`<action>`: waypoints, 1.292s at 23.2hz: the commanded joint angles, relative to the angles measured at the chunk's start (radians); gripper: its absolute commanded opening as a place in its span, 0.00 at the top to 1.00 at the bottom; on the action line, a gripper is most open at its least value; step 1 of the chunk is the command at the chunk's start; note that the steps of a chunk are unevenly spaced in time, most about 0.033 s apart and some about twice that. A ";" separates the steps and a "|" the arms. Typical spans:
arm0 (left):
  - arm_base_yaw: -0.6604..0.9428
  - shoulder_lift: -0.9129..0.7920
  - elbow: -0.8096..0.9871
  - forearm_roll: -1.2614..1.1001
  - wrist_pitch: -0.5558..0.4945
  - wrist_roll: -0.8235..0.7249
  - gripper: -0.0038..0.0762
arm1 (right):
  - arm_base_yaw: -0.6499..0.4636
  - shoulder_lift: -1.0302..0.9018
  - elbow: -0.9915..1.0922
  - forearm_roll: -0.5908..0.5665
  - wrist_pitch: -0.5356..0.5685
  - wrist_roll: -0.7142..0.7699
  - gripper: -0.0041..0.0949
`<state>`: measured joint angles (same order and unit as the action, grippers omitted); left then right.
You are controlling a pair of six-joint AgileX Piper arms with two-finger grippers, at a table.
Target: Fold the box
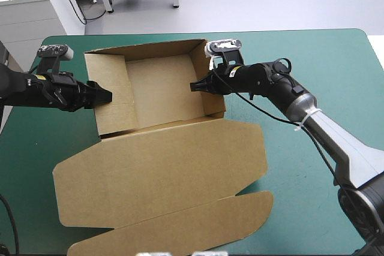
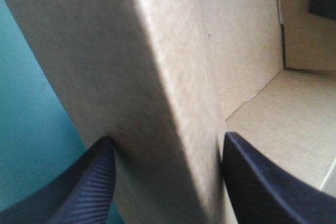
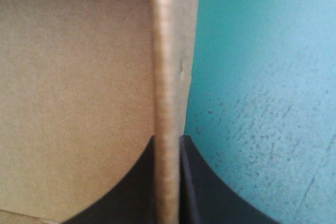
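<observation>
Evidently both claws are at work on the tray's side walls. The left claw [image 2: 168,148] is closing astride the thick, doubled left wall [image 2: 157,77], one black finger outside it and one inside. The right claw [image 3: 168,142] is pinched nearly together on the thin upper edge of the right wall [image 3: 167,51]. Outward from them, the brown box [image 1: 159,88] sits toward the far side of the teal-green tabletop [image 1: 312,58] as an open tray with its walls raised. Its lid [image 1: 162,166] lies flat toward the near edge, and the tuck flap [image 1: 180,226] past it is flat too. By my reading the tray is formed. What seems left is pressing the side walls home so they lock.
</observation>
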<state>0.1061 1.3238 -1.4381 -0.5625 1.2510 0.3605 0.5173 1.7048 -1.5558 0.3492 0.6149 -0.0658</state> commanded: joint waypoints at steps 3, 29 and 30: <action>-0.055 -0.023 -0.025 -0.033 0.045 -0.026 0.55 | 0.040 -0.056 -0.060 0.085 -0.058 -0.003 0.95; -0.378 0.143 -0.103 0.625 -0.082 -0.536 0.96 | 0.014 -0.056 -0.119 -0.426 0.339 0.238 0.96; -0.379 0.165 -0.120 0.619 -0.087 -0.536 0.96 | 0.000 -0.056 -0.127 -0.432 0.370 0.238 0.96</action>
<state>-0.2662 1.4760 -1.4875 0.0236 1.2310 -0.2131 0.5494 1.7014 -1.6282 -0.0068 0.9002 0.1925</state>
